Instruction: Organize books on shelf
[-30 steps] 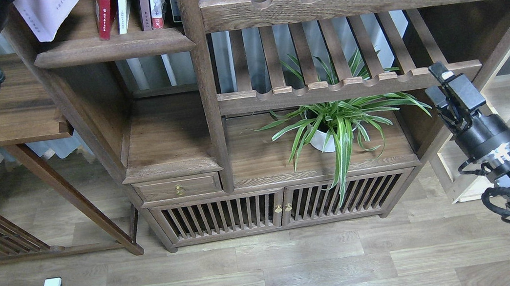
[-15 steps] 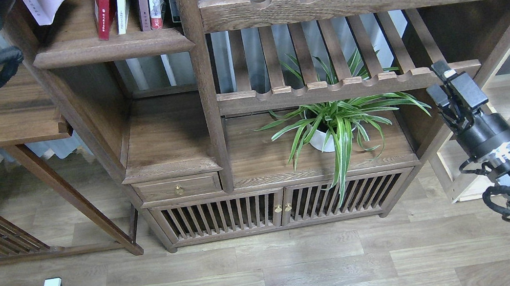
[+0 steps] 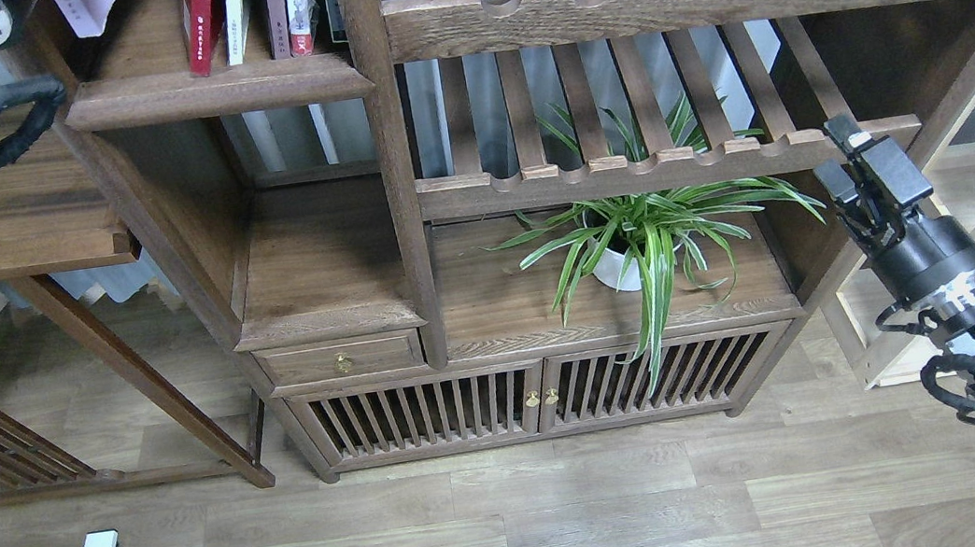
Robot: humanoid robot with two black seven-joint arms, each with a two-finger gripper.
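Nearest, at the right edge, the right gripper (image 3: pixel 855 169) hangs free of everything, its two fingers slightly parted. Beyond it a potted plant (image 3: pixel 634 240) sits under the slatted rack. Farther, upper left, books (image 3: pixel 246 13) stand upright on the shelf (image 3: pixel 214 91) (a pale cover (image 3: pixel 89 4) leans beside them); the left gripper is mostly out of sight

Print on the book spines (image 3: pixel 255 12) seems too small to read.

Upright books (image 3: pixel 241 14) on shelf (image 3: pixel 219 90)
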